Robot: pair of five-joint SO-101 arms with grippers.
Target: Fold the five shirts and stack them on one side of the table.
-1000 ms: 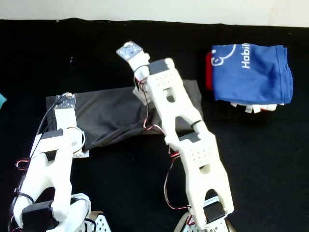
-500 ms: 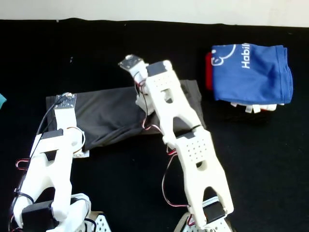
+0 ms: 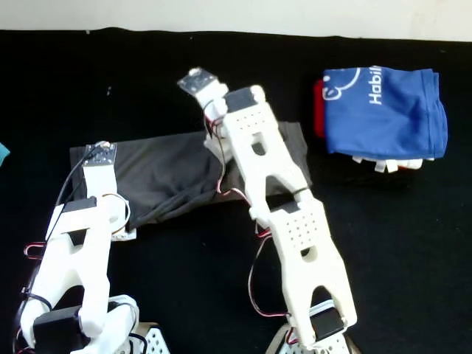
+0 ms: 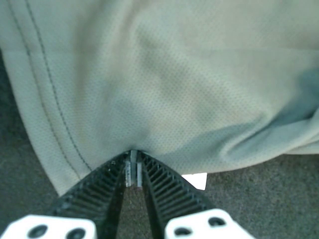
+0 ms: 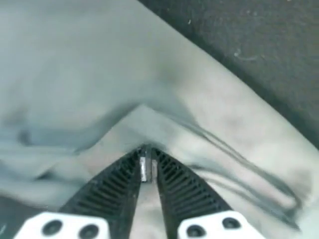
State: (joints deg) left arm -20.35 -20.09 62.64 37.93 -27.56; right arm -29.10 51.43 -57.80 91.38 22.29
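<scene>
Shirt (image 3: 166, 173), one, grey, of fine mesh knit with a double-stitched hem, lies rumpled on the black table (image 3: 413, 243), left of centre and partly under both arms. The left gripper (image 4: 133, 169) is clenched on the shirt's edge. The right gripper (image 5: 148, 167) is pinched on a creased fold. Well apart at the right sits one folded stack (image 3: 380, 122), blue on top, with a red edge and white bits showing beneath.

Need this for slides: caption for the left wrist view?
Left end effector pinches the edge of the shirt, dark table beneath.
</scene>
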